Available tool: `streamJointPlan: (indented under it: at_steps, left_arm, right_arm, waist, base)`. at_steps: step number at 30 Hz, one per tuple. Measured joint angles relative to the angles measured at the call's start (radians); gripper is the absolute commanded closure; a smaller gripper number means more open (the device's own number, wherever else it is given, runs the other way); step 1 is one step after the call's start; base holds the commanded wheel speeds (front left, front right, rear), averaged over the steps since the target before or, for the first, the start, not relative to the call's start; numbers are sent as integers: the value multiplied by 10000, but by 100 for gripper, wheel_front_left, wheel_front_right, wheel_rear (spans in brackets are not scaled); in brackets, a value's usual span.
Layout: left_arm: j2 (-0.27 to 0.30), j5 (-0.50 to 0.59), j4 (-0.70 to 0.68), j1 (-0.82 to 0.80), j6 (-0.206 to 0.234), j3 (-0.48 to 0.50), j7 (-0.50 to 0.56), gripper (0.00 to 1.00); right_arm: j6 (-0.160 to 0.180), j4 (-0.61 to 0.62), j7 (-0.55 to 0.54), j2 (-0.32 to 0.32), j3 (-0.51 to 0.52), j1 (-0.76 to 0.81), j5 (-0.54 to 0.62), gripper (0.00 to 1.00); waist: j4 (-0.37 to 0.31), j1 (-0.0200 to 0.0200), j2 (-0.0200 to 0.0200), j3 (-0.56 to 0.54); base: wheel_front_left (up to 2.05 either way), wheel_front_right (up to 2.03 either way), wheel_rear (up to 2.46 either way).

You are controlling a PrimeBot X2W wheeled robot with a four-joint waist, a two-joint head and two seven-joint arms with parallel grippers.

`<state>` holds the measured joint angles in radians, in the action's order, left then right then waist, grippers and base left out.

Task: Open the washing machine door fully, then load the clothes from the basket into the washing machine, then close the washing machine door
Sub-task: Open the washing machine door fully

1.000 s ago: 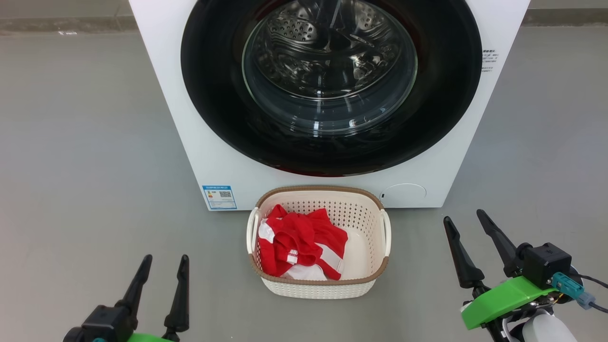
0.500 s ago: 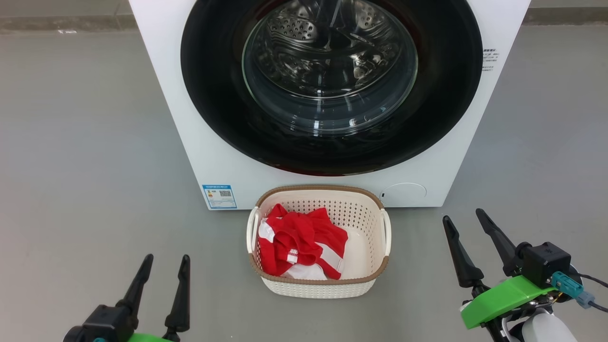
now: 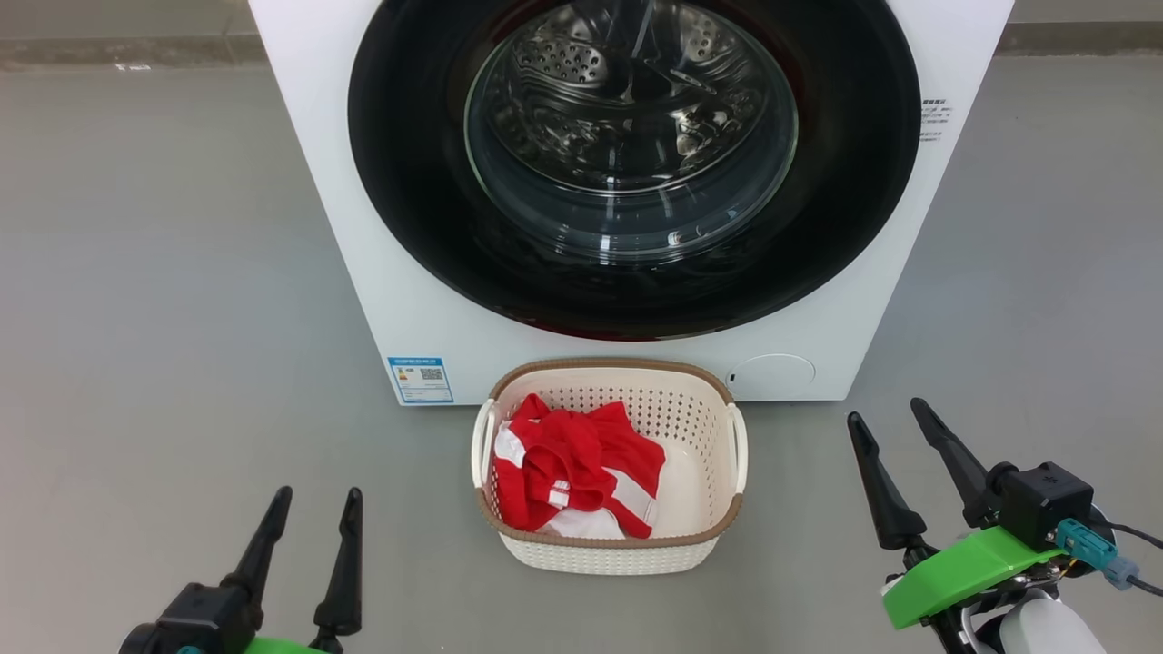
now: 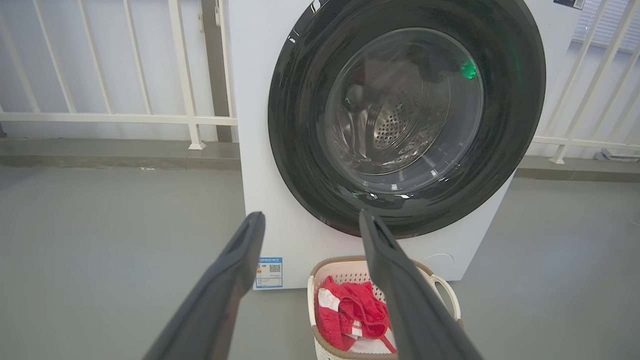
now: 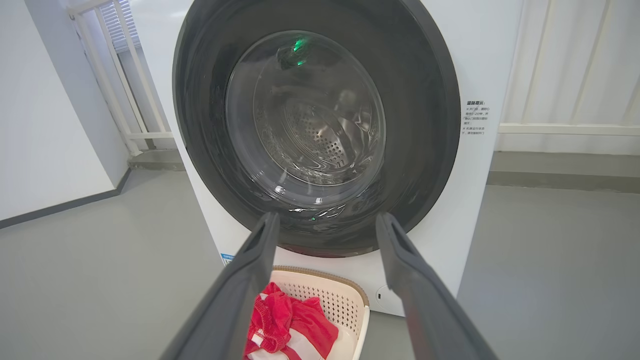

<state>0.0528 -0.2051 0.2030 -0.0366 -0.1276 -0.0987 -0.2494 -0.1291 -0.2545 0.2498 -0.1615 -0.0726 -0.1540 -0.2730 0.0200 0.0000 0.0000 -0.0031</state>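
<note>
The white washing machine (image 3: 382,300) stands straight ahead with its round black washing machine door (image 3: 409,182) flush against the front, steel drum showing through the glass. On the floor before it sits the cream basket (image 3: 709,536) holding the red and white clothes (image 3: 572,463). My left gripper (image 3: 316,495) hangs open at the lower left, short of the basket. At the lower right my right gripper (image 3: 886,411) is open too, empty. The door (image 4: 300,150) and clothes (image 4: 350,315) show past the left fingers (image 4: 235,270); the door (image 5: 425,125) and basket (image 5: 357,310) show past the right fingers (image 5: 405,265).
Grey floor spreads on both sides of the machine. A white railing (image 4: 185,75) runs behind it, and a white wall (image 5: 50,125) closes one side. A blue energy sticker (image 3: 420,379) and a round service flap (image 3: 772,374) sit low on the machine's front.
The whole head picture has slid down a few pixels, so the camera moved slightly. Both grippers, the basket and the door are where they were.
</note>
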Motion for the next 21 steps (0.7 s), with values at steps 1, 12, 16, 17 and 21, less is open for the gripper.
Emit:
streamJointPlan:
  at_steps: [1, 12, 16, 17, 21]
  left_arm:
    - [4, 0, 4, 0, 0, 0, 0, 0]
    - [25, 0, 44, 0, 0, 2, 0, 0]
    - [23, 0, 58, 0, 0, 2, 0, 0]
    - [23, -10, 54, 0, 0, -8, 0, 0]
    - [19, -278, -67, -1, 0, -63, -2, 0]
  right_arm:
    - [0, 2, 0, 0, -8, 0, 0, 0]
    - [0, 8, 0, -6, -31, 0, 0, 0]
    - [0, 8, 0, -12, -29, 0, 0, 0]
    - [0, 8, 0, -12, -29, 0, 0, 0]
    - [0, 29, 0, -12, -2, 0, 0, 0]
  waist:
    - [-1, 0, 0, -5]
    - [-27, 1, 0, 22]
    - [-44, 0, 0, 35]
    - [-51, 0, 0, 40]
    - [-80, 0, 0, 68]
  base:
    - [45, 45, -89]
    - [91, 91, -182]
    - [123, 123, -246]
    - [121, 121, -242]
    - [107, 107, -214]
